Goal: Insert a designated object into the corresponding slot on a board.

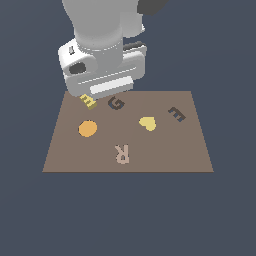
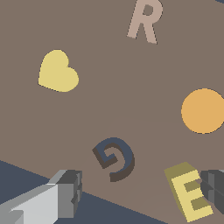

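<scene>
Two grey fingertips (image 2: 70,192) are seen closest to the wrist camera, and the gripper (image 2: 140,192) is spread wide, with nothing held between its jaws. One finger stands touching or just beside the yellow E block (image 2: 189,192); the other is well apart from it, beyond the dark G (image 2: 114,157).

In the exterior view the yellow E block (image 1: 88,100) is found at the upper left of the frame, near the far left corner of the board (image 1: 165,155), partly under the gripper (image 1: 102,95). The E-shaped slot (image 1: 176,114) is seen at the upper right, well apart from the block.

The block is judged to be small, stiff and light, with flat smooth sides, so it may slip or turn if it is pressed off centre. It is best taken across its two long flat sides, near the middle, so that the arms of the letter stay free. At present the block is not centred between the jaws, so a shift toward it is probably needed.

Around it, the dark G lies just beside the block, the orange disc (image 1: 87,128) is near, and the pale heart (image 1: 147,123) lies between the block and the slot. The R (image 1: 122,153) lies lower in the frame, away from this path. These look flat, so they should hinder little if the block is carried high.
</scene>
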Robot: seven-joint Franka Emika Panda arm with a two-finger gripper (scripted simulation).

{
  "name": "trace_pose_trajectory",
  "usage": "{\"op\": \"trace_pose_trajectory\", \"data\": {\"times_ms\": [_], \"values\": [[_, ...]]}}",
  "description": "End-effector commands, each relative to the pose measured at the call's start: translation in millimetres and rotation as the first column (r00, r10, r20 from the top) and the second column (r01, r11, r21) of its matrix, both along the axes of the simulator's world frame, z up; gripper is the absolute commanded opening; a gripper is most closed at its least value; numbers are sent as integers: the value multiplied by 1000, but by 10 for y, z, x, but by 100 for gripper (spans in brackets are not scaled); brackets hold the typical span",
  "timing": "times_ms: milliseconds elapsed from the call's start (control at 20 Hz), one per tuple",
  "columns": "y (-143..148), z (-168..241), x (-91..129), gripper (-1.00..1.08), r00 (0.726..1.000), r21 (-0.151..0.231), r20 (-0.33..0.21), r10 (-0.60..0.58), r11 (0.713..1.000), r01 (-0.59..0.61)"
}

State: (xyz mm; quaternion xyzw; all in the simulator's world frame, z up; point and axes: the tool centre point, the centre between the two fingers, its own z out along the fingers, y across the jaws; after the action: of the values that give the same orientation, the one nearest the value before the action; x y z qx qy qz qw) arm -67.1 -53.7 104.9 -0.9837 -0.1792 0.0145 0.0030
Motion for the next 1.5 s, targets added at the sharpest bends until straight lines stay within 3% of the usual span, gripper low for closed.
{"op": "trace_pose_trajectory", "data": {"times_ms": [0,700,1100,1450], "values": [[-139,-90,-78,100,998,0,5,63,998,-63],[-725,-451,-254,100,953,0,25,303,953,-303],[-875,-539,-262,100,933,-1,29,358,934,-358],[-891,-560,-260,100,932,-1,29,361,933,-361]]}}
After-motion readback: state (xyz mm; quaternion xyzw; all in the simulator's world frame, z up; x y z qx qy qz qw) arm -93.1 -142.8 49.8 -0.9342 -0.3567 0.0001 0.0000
